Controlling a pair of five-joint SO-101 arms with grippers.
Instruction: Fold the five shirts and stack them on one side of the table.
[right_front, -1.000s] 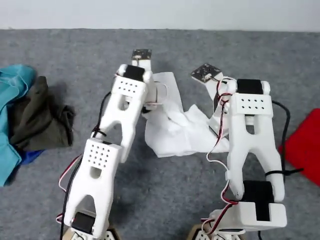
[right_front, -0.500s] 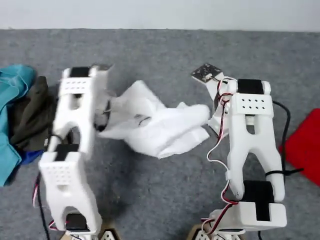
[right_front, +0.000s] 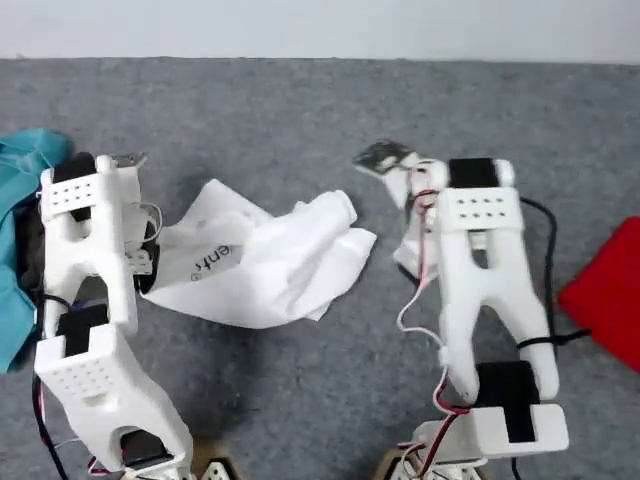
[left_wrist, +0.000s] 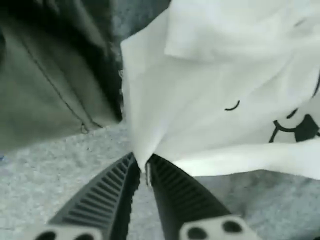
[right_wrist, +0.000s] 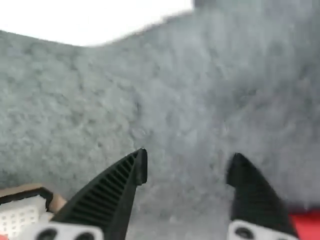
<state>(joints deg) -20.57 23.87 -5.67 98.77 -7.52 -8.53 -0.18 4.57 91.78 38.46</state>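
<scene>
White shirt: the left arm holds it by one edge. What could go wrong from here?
1. The left gripper pinches only a thin edge of the white shirt; the cloth may slip from the fingers under a pull.
2. The right gripper hangs open over bare carpet, so a one-sided pull would likely bunch the crumpled shirt further.
3. The dark shirt lies right beside the grip; the two could tangle.
</scene>
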